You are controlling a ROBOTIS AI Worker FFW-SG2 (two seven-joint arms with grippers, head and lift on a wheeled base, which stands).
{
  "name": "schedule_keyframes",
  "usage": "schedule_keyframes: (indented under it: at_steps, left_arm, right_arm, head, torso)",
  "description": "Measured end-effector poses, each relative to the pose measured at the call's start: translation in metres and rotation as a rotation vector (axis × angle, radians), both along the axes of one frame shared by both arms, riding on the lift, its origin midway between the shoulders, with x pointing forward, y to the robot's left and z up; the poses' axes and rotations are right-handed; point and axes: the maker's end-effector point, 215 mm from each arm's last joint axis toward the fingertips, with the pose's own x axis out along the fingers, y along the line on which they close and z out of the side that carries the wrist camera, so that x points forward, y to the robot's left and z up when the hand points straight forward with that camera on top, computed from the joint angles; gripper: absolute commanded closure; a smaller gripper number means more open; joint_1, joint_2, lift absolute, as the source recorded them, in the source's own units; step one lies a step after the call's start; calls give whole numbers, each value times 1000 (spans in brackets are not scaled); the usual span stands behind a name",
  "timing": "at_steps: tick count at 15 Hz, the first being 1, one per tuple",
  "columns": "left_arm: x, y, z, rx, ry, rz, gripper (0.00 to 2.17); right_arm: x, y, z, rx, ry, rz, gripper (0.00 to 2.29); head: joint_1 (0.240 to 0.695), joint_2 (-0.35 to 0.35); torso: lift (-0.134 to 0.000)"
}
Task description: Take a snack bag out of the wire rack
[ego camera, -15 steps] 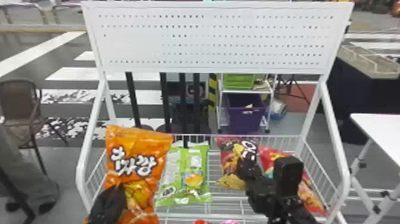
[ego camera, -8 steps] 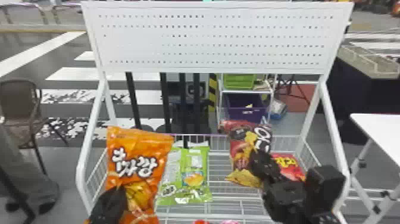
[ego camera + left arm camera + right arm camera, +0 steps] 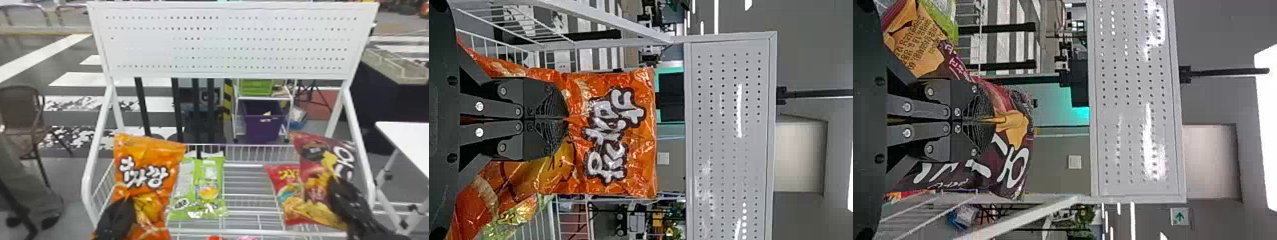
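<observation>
At the left of the wire rack [image 3: 255, 232] in the head view, my left gripper [image 3: 127, 204] holds the upright orange snack bag [image 3: 143, 159]. The left wrist view has that gripper [image 3: 566, 120] shut on the orange bag [image 3: 639, 150]. On the right, my right gripper [image 3: 333, 183] holds a dark red snack bag [image 3: 314, 166] in front of another red bag [image 3: 284, 182]. In the right wrist view the gripper [image 3: 988, 120] is closed on the dark red bag [image 3: 1015, 135], pinching its middle. A green snack bag [image 3: 204, 191] lies in the rack beside the orange one.
A white perforated panel [image 3: 229, 41] stands above the back of the rack, between slanted side posts. To the right is a white table [image 3: 408, 140]; a brown chair [image 3: 22, 115] stands at the left. A purple bin [image 3: 263, 124] is behind the rack.
My right gripper and the dark red bag have moved up and to the right, uncovering more of the red bag behind. The left gripper with the orange bag looks unmoved.
</observation>
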Motion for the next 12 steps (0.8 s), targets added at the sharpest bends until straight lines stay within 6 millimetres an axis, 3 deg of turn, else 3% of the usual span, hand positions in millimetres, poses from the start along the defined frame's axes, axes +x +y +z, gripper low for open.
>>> schedule_keyframes:
  at_steps: [3, 6, 12]
  left_arm:
    - [1, 2, 0, -4, -1, 3, 2061]
    - [2, 4, -1, -7, 0, 7, 2061]
    - [1, 14, 5, -4, -15, 22, 2061]
  right_arm:
    - [-32, -27, 6, -10, -10, -41, 2243]
    - [-59, -41, 0, -29, 22, -58, 2243]
    - [-74, -44, -7, -29, 34, -54, 2243]
  head:
    - [499, 0]
    - [499, 0]
    - [499, 0]
  torso:
    - [0]
    - [0]
    - [0]
